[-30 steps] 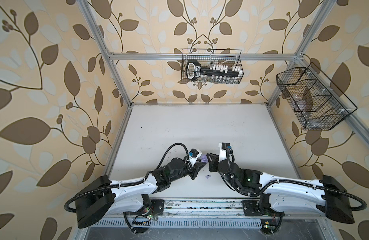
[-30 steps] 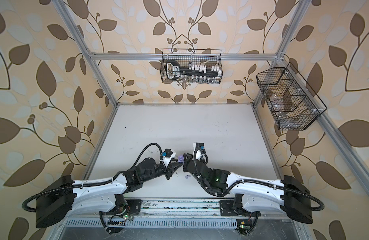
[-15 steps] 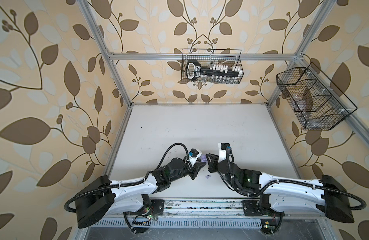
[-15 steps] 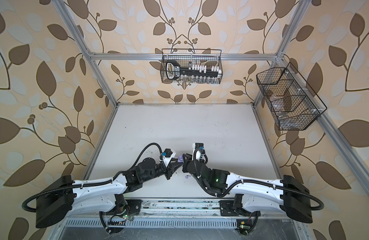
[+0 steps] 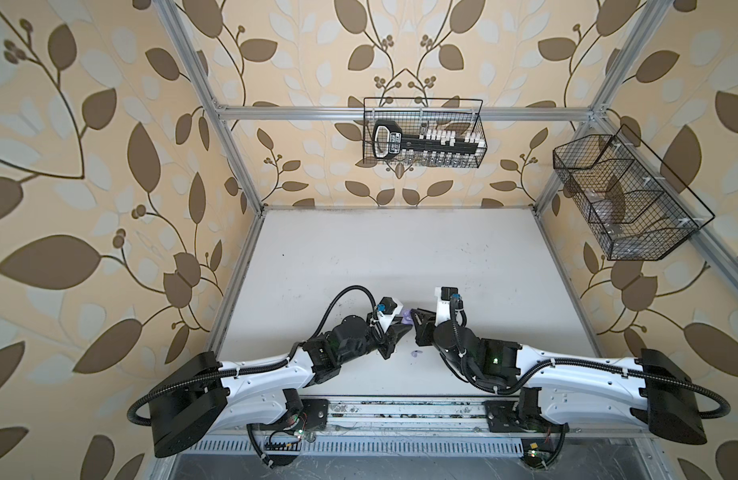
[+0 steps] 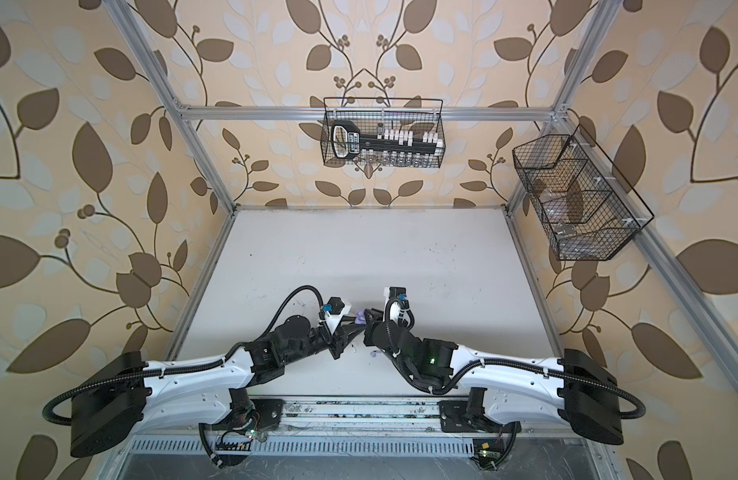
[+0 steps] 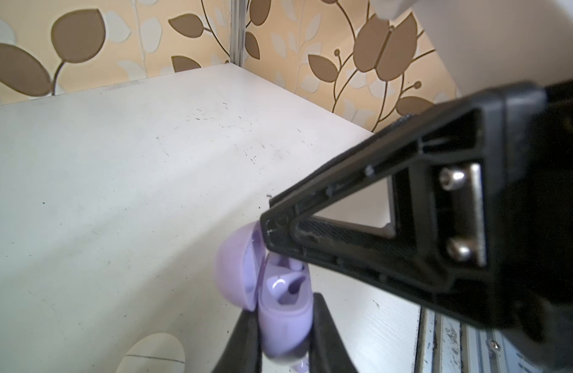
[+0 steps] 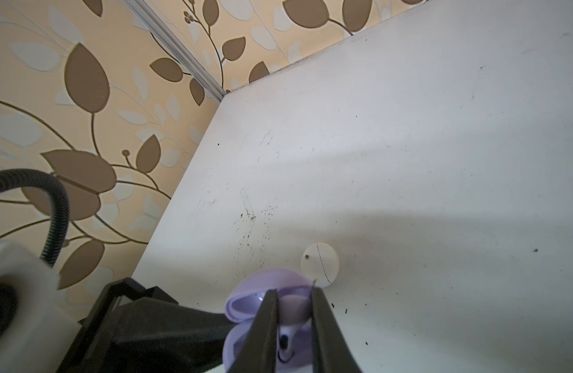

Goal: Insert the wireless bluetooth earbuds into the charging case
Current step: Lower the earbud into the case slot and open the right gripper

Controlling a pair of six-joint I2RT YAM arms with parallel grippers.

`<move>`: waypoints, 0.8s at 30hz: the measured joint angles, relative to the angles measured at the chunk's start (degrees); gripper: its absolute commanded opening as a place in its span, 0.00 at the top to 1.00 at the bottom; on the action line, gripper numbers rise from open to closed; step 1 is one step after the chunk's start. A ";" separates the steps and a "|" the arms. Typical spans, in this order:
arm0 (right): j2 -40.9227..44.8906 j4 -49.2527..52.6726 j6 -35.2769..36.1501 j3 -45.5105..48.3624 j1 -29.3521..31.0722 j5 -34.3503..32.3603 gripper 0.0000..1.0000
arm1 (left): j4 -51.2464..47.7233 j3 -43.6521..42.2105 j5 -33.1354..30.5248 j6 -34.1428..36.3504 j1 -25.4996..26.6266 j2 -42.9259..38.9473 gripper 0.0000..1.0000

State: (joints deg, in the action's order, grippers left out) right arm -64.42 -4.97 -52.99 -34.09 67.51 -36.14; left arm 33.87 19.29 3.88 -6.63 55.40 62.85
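Observation:
My left gripper (image 7: 280, 303) is shut on the base of a lilac charging case (image 7: 235, 271), whose lid stands open. In both top views the case (image 5: 406, 320) (image 6: 360, 318) shows just above the table's near middle, between the two grippers. My right gripper (image 8: 294, 290) is shut on a lilac earbud (image 8: 293, 310) and holds it right over the open case (image 8: 236, 345), stem pointing into it. The black tip of that right gripper (image 7: 272, 232) touches the case's rim in the left wrist view. Another lilac earbud (image 5: 415, 354) (image 6: 374, 354) lies loose on the table just in front of the grippers.
A flat white round disc (image 8: 320, 264) (image 7: 152, 353) lies flush with the table close behind the lilac case. A wire basket (image 5: 423, 133) with a black tool hangs on the back wall, another wire basket (image 5: 625, 199) on the right wall. Metal rail (image 5: 400, 411) runs along the front edge.

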 measured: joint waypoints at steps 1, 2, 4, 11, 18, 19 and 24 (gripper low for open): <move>-0.17 -0.04 -0.13 0.00 0.00 0.13 0.81 | 0.00 0.00 0.00 0.00 0.00 0.00 0.97; -0.28 -0.07 -0.20 0.00 0.00 0.20 0.81 | 0.00 0.00 -0.02 0.00 0.00 0.00 0.97; -0.33 -0.04 -0.37 0.02 0.00 0.37 0.81 | 0.00 0.00 -0.04 0.00 0.00 -0.02 0.97; -0.33 -0.04 -0.98 0.04 0.00 1.44 0.80 | 0.00 0.00 -0.09 0.00 -0.37 -0.13 0.96; -0.33 -0.24 -1.64 0.46 0.00 2.54 0.79 | -0.57 0.00 -0.09 0.00 -0.37 -0.13 0.96; -0.33 -0.28 -1.73 0.61 0.00 2.64 0.78 | -0.74 0.00 -0.09 0.00 -0.37 -0.17 0.95; -0.33 -0.44 -2.12 0.94 0.00 3.19 0.75 | -1.20 -0.39 -0.11 0.00 -0.37 -0.68 0.95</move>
State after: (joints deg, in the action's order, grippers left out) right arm -64.75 -5.41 -55.11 -33.15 67.51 -32.95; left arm 32.67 18.90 3.77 -6.63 55.02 62.17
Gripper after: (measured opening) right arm 0.242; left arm 0.219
